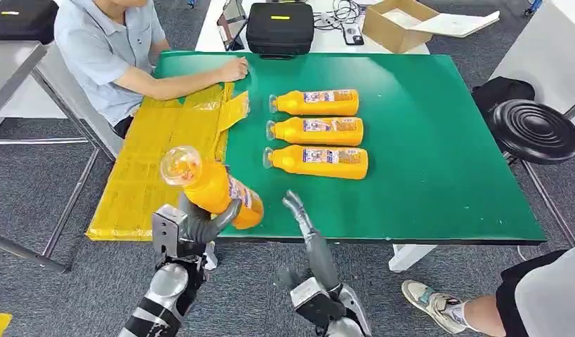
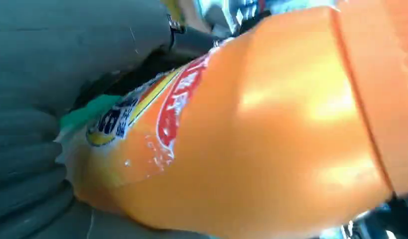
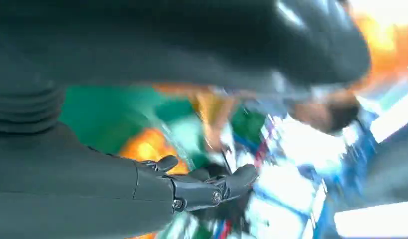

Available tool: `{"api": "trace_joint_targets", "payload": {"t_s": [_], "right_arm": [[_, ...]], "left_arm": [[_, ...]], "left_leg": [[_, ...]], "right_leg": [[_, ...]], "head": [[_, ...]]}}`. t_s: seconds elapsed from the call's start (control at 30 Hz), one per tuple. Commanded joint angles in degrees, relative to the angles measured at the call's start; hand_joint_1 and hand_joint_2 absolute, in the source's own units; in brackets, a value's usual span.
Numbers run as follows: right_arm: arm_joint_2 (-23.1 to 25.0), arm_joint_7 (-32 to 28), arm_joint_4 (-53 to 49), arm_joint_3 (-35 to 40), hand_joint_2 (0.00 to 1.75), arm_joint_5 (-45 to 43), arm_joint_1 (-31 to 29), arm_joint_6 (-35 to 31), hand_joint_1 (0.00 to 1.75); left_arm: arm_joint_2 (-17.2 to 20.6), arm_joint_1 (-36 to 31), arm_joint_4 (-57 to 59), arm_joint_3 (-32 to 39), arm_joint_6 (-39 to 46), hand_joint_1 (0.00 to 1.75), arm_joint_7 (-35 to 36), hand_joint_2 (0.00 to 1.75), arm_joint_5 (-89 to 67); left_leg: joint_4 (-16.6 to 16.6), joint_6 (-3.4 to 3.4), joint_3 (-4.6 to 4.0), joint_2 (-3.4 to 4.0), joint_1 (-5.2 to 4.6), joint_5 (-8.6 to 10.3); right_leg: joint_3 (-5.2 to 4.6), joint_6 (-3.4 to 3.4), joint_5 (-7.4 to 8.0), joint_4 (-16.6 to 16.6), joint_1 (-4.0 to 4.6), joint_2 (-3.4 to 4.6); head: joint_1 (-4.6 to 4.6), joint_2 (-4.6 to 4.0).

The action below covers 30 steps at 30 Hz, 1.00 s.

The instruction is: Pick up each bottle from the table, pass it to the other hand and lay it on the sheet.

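My left hand grips an orange bottle by its body, lifted over the table's near edge beside the yellow sheet, its clear cap end pointing up and left. Up close, the same bottle shows its red and yellow label against my left hand. My right hand hangs open just right of the bottle, apart from it, fingers extended. Three more orange bottles lie in a row on the green table, caps to the left.
A person sits at the far left with a hand on the sheet's far end. A black case and a cardboard box stand behind the table. A black stool is at the right, and another person's leg at the near right.
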Motion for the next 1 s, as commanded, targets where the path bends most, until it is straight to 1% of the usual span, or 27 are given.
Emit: {"api": "trace_joint_targets", "payload": {"t_s": [0.03,0.07,0.1,0.13,0.17,0.2,0.23,0.27,0.3,0.33,0.4,0.43,0.5,0.53,0.57,0.6,0.63,0.67,0.7,0.73,0.77,0.8,0.83,0.87,0.9,0.93,1.0], "right_arm": [[1.8,0.0,-5.2,-8.6,0.0,-3.8,2.2,0.3,0.0],[1.8,0.0,-5.2,-8.6,0.0,-3.8,2.2,0.3,0.0],[2.3,0.0,-5.5,-10.8,0.0,-5.8,2.7,1.8,0.0],[2.5,0.0,-5.8,-11.9,0.0,-5.1,2.9,0.8,0.0],[2.7,0.0,-6.1,-12.4,0.0,-4.9,3.1,0.4,0.0],[2.6,0.0,-7.6,-13.2,0.0,-4.1,3.6,-0.9,0.0],[2.2,0.0,-9.1,-13.0,0.0,-3.5,3.8,-2.2,0.0],[2.2,0.0,-9.1,-13.0,0.0,-3.5,3.8,-2.2,0.0],[1.7,0.0,-10.2,-12.6,0.0,-2.4,3.8,-3.5,0.0],[1.7,0.0,-10.3,-12.6,0.0,-2.5,3.7,-3.5,0.0],[1.7,0.0,-10.3,-12.6,0.0,-2.5,3.7,-3.5,0.0],[1.7,0.0,-10.3,-12.6,0.0,-2.5,3.7,-3.5,0.0],[1.7,0.0,-10.3,-12.6,0.0,-2.5,3.7,-3.5,0.0],[1.9,0.0,-10.1,-12.4,0.0,-2.3,3.4,-3.7,0.0],[1.5,0.0,-10.3,-11.6,0.0,-2.0,3.1,-4.9,0.0],[1.3,0.0,-10.6,-10.5,0.0,-1.6,2.6,-6.1,0.0],[1.3,0.0,-10.5,-9.7,0.0,-1.8,2.3,-6.3,0.0],[0.9,0.0,-10.3,-8.1,0.0,-1.0,1.6,-7.7,0.0],[0.5,0.0,-10.0,-6.7,0.0,-0.6,1.0,-8.6,0.0],[0.4,0.0,-9.9,-5.9,0.0,-0.5,0.7,-9.0,0.0],[0.2,0.0,-9.4,-4.9,0.0,-0.5,0.3,-9.6,0.0],[0.2,0.0,-9.1,-4.7,0.0,-0.6,0.3,-9.6,0.0],[0.3,0.0,-8.7,-4.5,0.0,-1.2,0.1,-9.2,0.0],[0.3,0.0,-8.7,-4.5,0.0,-1.2,0.1,-9.2,0.0],[0.4,0.0,-8.4,-4.6,0.0,-1.7,0.0,-9.0,0.0],[0.4,0.0,-8.4,-4.6,0.0,-1.7,0.0,-9.0,0.0],[1.1,0.0,-7.3,-5.0,0.0,-3.2,-0.4,-7.5,0.0]], "left_arm": [[3.1,1.1,-2.3,-0.5,-11.2,1.75,4.4,1.75,12.0],[3.1,1.1,-2.3,-0.5,-11.2,1.75,4.4,1.75,12.0],[3.3,1.6,-2.2,-0.4,-15.0,1.75,6.7,1.75,16.5],[3.4,1.8,-2.1,0.0,-13.8,1.75,6.5,1.75,15.9],[3.6,1.7,-2.1,0.0,-11.3,1.75,5.6,1.75,13.3],[3.8,1.1,-1.9,-0.3,-4.6,1.75,2.9,1.75,6.0],[3.5,0.2,-1.4,-0.4,2.4,1.75,0.7,1.75,-0.7],[3.5,0.2,-1.4,-0.4,2.4,1.75,0.7,1.75,-0.7],[3.2,-1.2,-1.4,0.1,1.8,1.75,0.9,1.75,0.4],[3.1,-1.5,-1.6,0.3,3.5,1.75,0.2,1.75,-1.1],[3.1,-1.5,-1.6,0.3,3.5,1.75,0.2,1.75,-1.1],[3.1,-1.5,-1.6,0.3,3.5,1.75,0.2,1.75,-1.1],[3.1,-1.5,-1.6,0.3,3.5,1.75,0.2,1.75,-1.1],[3.2,-1.8,-1.5,0.1,8.7,1.75,-1.6,1.75,-6.2],[2.8,-2.5,-0.6,0.2,15.6,1.75,-3.4,1.75,-12.4],[2.7,-4.1,1.8,0.4,24.5,1.75,-4.3,1.75,-21.3],[2.5,-5.4,3.8,0.4,28.1,1.75,-4.4,1.75,-25.4],[0.5,-6.4,6.3,4.5,29.1,1.75,-4.7,1.75,-32.1],[-1.1,-7.3,8.3,7.6,29.1,1.75,-5.7,1.75,-35.4],[-2.1,-8.3,10.5,9.9,29.1,1.75,-5.9,1.75,-38.7],[-4.7,-9.6,13.4,15.1,29.1,1.75,-7.6,1.75,-45.2],[-5.1,-10.3,14.9,16.5,29.1,1.75,-7.4,1.75,-47.3],[-5.6,-11.7,17.8,18.1,29.1,1.75,-7.0,1.75,-49.2],[-5.6,-11.7,17.8,18.1,29.1,1.75,-7.0,1.75,-49.2],[-5.7,-12.9,20.6,19.0,29.1,1.75,-6.9,1.75,-50.4],[-5.7,-12.9,20.6,19.0,29.1,1.75,-6.9,1.75,-50.4],[-5.9,-17.0,28.5,23.5,29.1,1.75,-5.3,1.75,-57.0]], "left_leg": [[0.0,-0.06,0.46,-0.05,0.07,-0.18],[0.0,-0.05,0.32,0.05,0.02,-0.13],[0.0,-0.05,0.39,0.12,0.04,-0.16],[0.0,-0.03,0.19,0.07,0.01,-0.07],[0.0,-0.04,0.21,0.03,0.01,-0.08],[-0.1,-0.07,0.39,0.05,0.02,-0.14],[0.0,-0.05,0.2,-0.03,0.01,-0.06],[0.0,-0.06,0.24,-0.1,0.03,-0.1],[0.0,-0.04,0.09,-0.04,0.01,-0.04],[0.0,-0.07,0.26,-0.07,0.04,-0.13],[0.0,-0.05,0.16,-0.04,0.03,-0.06],[0.0,-0.07,0.3,-0.05,0.06,-0.13],[0.0,-0.03,0.11,-0.02,0.0,-0.03],[0.0,-0.05,0.29,0.01,0.03,-0.12],[0.0,-0.03,0.13,0.04,0.02,-0.05],[0.0,-0.06,0.33,0.03,0.05,-0.14],[0.0,-0.03,0.14,-0.01,0.03,-0.05],[0.0,-0.05,0.23,-0.06,0.05,-0.08],[0.0,-0.05,0.2,-0.08,0.04,-0.05],[0.0,-0.07,0.34,-0.05,0.06,-0.11],[0.0,-0.06,0.27,0.0,0.04,-0.06],[0.0,-0.07,0.37,0.01,0.06,-0.1],[0.0,-0.03,0.16,-0.03,0.02,-0.01],[0.0,-0.05,0.32,-0.02,0.06,-0.06],[0.0,-0.02,0.13,-0.01,0.0,0.02],[0.0,-0.03,0.2,0.0,0.02,0.0],[0.0,-0.06,0.45,0.02,0.07,-0.09]], "right_leg": [[0.49,-0.14,-0.19,0.0,0.08,-0.08],[0.32,-0.1,-0.11,0.0,0.03,0.04],[0.37,-0.12,-0.12,-0.1,0.05,0.1],[0.19,-0.08,-0.06,0.0,0.01,0.04],[0.22,-0.09,-0.08,0.0,0.02,-0.01],[0.39,-0.13,-0.14,0.0,0.04,-0.01],[0.23,-0.09,-0.08,0.0,0.02,-0.06],[0.29,-0.11,-0.14,0.0,0.04,-0.12],[0.11,-0.07,-0.05,0.0,0.02,-0.06],[0.31,-0.12,-0.15,0.0,0.06,-0.1],[0.18,-0.09,-0.08,0.0,0.04,-0.08],[0.34,-0.13,-0.14,0.0,0.08,-0.09],[0.12,-0.06,-0.03,0.0,0.02,-0.04],[0.31,-0.1,-0.11,0.0,0.06,-0.02],[0.14,-0.07,-0.04,0.0,0.03,0.0],[0.35,-0.12,-0.13,0.0,0.07,-0.02],[0.16,-0.08,-0.05,0.0,0.04,-0.05],[0.26,-0.1,-0.11,0.0,0.06,-0.12],[0.24,-0.1,-0.08,0.0,0.05,-0.13],[0.37,-0.13,-0.13,0.0,0.08,-0.1],[0.28,-0.1,-0.07,0.0,0.06,-0.04],[0.39,-0.13,-0.09,0.0,0.08,-0.02],[0.19,-0.06,-0.01,0.0,0.03,-0.04],[0.36,-0.11,-0.05,-0.1,0.07,-0.04],[0.14,-0.04,0.01,0.0,0.01,-0.02],[0.22,-0.06,0.01,-0.1,0.03,-0.03],[0.48,-0.13,-0.07,-0.1,0.09,-0.03]], "head": [[0.02,0.0],[0.0,0.0],[0.02,0.0],[0.0,0.0],[0.0,0.0],[0.02,0.0],[0.02,0.0],[0.0,0.0],[0.0,0.0],[0.0,0.0],[0.0,0.0],[0.02,0.0],[0.0,0.0],[0.02,0.0],[0.02,0.0],[0.0,0.0],[0.02,0.0],[0.02,0.0],[0.0,0.0],[0.02,0.0],[0.0,0.0],[0.02,0.0],[0.0,0.0],[0.02,0.0],[0.0,0.0],[0.02,0.0],[0.0,0.0]]}}
